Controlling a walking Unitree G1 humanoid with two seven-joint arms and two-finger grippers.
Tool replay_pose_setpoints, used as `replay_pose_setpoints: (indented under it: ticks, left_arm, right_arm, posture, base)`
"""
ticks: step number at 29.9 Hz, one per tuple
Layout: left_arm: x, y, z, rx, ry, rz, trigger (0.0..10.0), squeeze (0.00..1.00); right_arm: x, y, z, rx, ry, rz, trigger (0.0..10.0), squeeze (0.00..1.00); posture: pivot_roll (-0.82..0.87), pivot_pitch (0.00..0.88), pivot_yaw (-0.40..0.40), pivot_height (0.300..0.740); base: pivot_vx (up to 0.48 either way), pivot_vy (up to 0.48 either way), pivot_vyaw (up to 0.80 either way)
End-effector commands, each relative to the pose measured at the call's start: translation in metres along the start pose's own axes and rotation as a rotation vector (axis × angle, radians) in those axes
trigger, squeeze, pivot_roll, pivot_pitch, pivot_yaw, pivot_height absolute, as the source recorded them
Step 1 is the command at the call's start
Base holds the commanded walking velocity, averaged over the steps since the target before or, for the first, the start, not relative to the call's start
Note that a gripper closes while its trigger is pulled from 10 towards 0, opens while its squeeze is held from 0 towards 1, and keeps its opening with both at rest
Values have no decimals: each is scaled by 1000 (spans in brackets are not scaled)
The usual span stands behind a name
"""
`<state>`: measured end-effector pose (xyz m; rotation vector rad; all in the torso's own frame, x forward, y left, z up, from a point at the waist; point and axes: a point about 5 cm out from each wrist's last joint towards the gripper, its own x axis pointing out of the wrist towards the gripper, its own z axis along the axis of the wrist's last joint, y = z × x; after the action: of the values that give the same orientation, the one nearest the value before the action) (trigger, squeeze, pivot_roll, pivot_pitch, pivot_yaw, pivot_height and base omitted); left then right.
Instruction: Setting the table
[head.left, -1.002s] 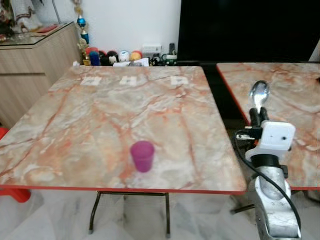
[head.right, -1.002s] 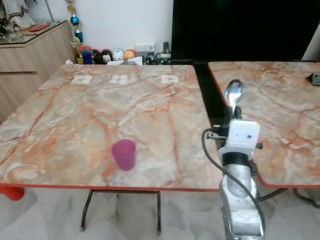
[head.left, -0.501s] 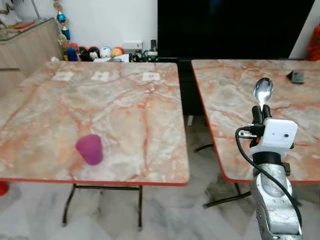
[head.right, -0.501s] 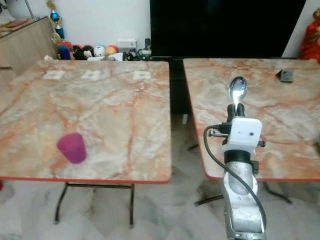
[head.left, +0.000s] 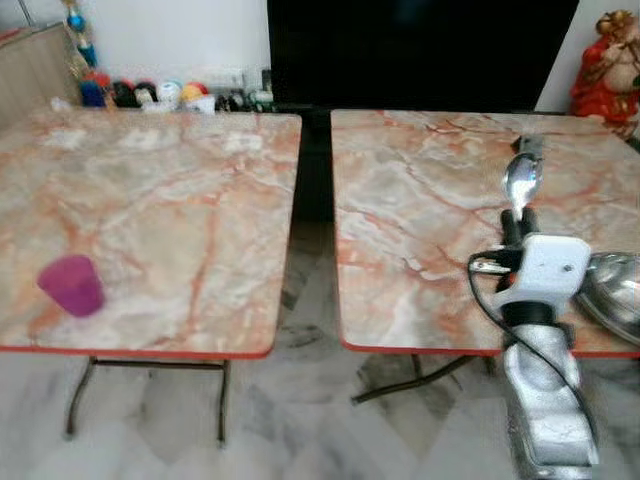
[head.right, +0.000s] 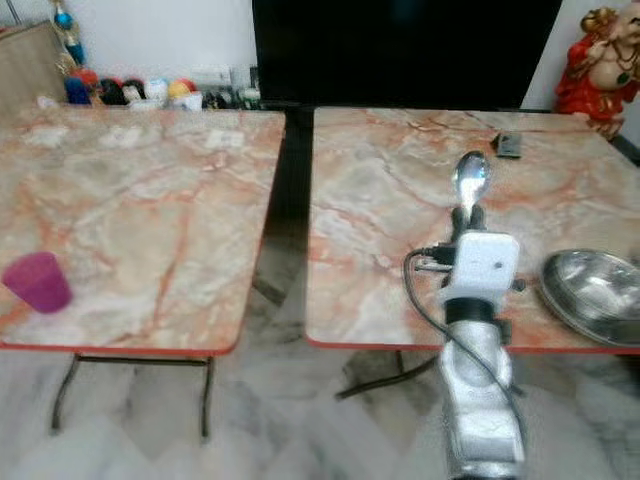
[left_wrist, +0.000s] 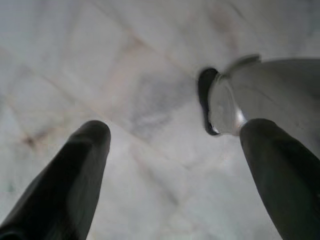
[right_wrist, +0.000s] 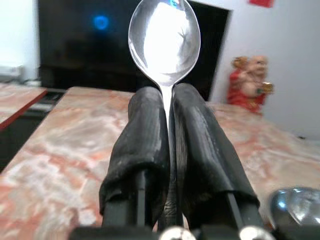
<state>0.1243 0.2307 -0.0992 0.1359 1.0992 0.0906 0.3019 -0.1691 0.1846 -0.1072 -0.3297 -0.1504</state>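
A large black screen stands against the white wall at the far side. A red and gold figurine sits at the far right beside it. A row of small colourful toys lines the wall at the far left, next to a wooden cabinet. A small dark object lies far out on the right. Grey marble floor spreads below.

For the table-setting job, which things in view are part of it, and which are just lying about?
Part of the job:
- spoon, clamped about level in the right gripper
- metal bowl on the right table
- purple cup on the left table

Lying about:
- small dark object at the right table's far edge
- red figurine
- toys along the wall
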Motion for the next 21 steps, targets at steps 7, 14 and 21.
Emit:
replay_pose_setpoints:
  ticks: [7, 14, 21]
  left_arm:
    - [0, -2, -2, 9, 9, -10, 10000, 0]
    - [0, -1, -2, 12, 9, -9, 10000, 0]
    - [0, 0, -2, 17, 10, -5, 10000, 0]
  right_arm:
    - [2, -10, 2, -18, -7, -33, 10000, 0]
    - [1, -11, -1, -24, 1, -35, 10000, 0]
    - [1, -13, -1, -27, 2, -42, 10000, 0]
  posture:
    - [-21, 71, -8, 740]
    - [-22, 76, -5, 740]
    - [-22, 77, -2, 740]
  base:
    - [0, -427, 0]
    - [0, -425, 0]
    - [0, -425, 0]
